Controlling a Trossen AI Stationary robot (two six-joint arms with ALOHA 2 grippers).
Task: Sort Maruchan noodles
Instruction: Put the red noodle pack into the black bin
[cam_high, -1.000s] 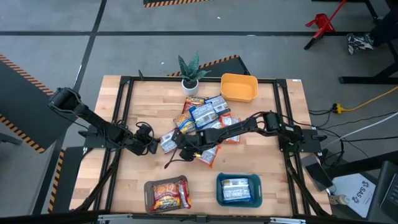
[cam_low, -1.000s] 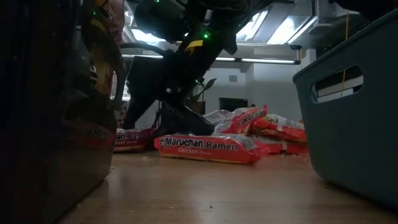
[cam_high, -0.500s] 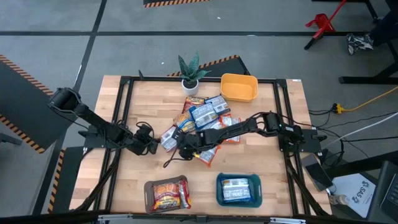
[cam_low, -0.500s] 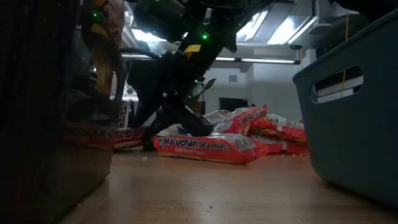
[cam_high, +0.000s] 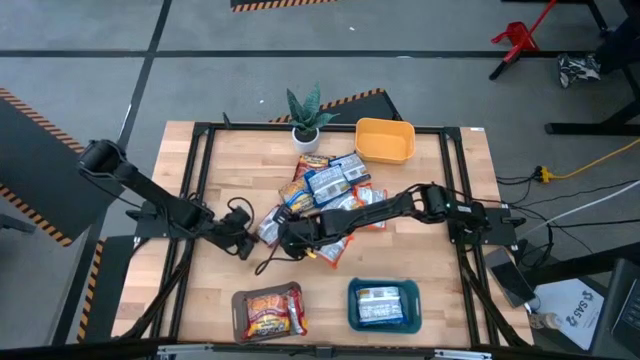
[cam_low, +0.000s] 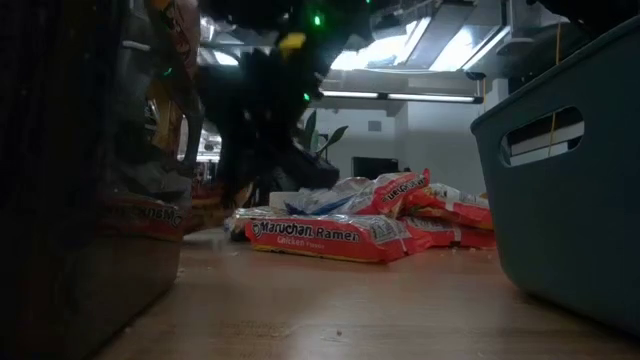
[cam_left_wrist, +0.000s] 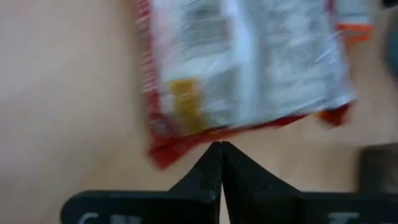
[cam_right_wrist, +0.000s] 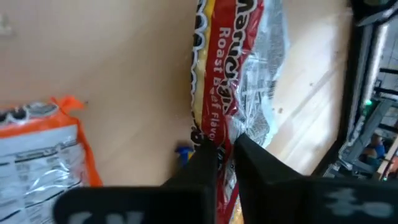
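Right end effector (cam_right_wrist: 224, 146) is pinching the near end of a red roast-beef packet (cam_right_wrist: 239, 81) at the pile's left edge on the tabletop (cam_high: 440, 270); its long axis is running straight ahead. Left end effector (cam_left_wrist: 221, 146), clenched empty, is sitting just beside it.

Blurred dark arm (cam_low: 255, 110) hiding packets behind, teal tray (cam_low: 565, 170) cut off — red packet (cam_left_wrist: 249, 68) blurred, cropped

Maruchan noodles (cam_high: 325, 190): shiny red, blue and orange packets heaped flat and overlapping at desk centre, one red-labelled packet (cam_right_wrist: 233, 81) pinched edgewise.
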